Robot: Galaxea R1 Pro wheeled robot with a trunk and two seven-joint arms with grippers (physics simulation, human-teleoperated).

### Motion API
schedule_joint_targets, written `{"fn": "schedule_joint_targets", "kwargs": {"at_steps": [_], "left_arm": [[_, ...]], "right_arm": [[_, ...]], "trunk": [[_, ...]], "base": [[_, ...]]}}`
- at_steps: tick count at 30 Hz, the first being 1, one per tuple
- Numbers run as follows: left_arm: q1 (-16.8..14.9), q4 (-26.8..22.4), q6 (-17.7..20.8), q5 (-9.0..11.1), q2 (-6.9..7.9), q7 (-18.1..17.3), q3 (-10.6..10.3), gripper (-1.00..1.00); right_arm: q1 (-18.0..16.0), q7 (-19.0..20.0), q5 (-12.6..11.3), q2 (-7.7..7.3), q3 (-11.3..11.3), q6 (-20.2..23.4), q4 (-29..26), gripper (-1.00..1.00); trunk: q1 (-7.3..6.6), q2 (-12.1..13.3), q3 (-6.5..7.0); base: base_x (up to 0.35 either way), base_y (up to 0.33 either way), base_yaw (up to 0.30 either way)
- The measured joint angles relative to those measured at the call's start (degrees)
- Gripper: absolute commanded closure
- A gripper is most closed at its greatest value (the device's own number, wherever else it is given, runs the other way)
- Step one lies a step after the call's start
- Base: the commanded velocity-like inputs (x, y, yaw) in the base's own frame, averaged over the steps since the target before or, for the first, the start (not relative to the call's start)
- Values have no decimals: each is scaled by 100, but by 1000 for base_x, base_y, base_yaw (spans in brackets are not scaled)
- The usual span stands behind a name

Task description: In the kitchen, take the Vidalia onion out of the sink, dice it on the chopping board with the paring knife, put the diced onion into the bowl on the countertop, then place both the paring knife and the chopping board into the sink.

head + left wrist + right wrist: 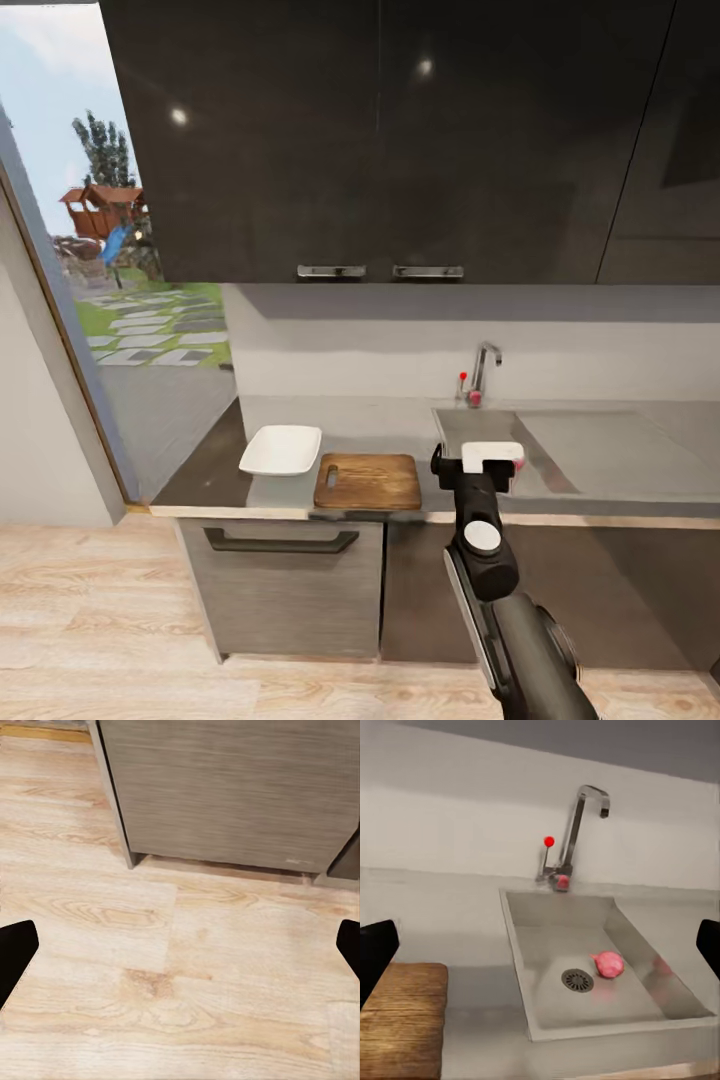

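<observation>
The pinkish Vidalia onion (609, 964) lies on the floor of the grey sink (536, 1009), just beside the round drain (577, 979). My right gripper (542, 949) hovers open before the basin's front rim, its dark fingertips (375, 954) wide apart with nothing between them. From the head view, that gripper (490, 464) hangs over the front of the sink (462, 425). The wooden chopping board (367, 481) lies left of the sink, with the white square bowl (281, 449) further left on the countertop (200, 480). The paring knife is out of view. My left gripper (182, 952) is open above the floor.
A chrome tap (483, 372) with a red knob stands behind the basin, and the flat drainboard (620, 450) stretches right. Dark wall cabinets (380, 140) hang above. A drawer front with a black handle (280, 542) sits below the bowl. A doorway (130, 300) opens at left.
</observation>
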Motion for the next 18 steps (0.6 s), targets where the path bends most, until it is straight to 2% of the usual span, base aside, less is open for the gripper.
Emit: {"fn": "schedule_joint_targets", "kwargs": {"at_steps": [6,18], "left_arm": [[0,-6,0,0,0,-1,0,-100],[1,21,0,4,0,-1,0,-100]], "right_arm": [[-3,10,0,0,78,86,16,-100],[-4,47,-17,0,87,97,204,-100]], "trunk": [[0,0,0],[0,0,0]], "base": [[205,211,0],[207,221,0]]}}
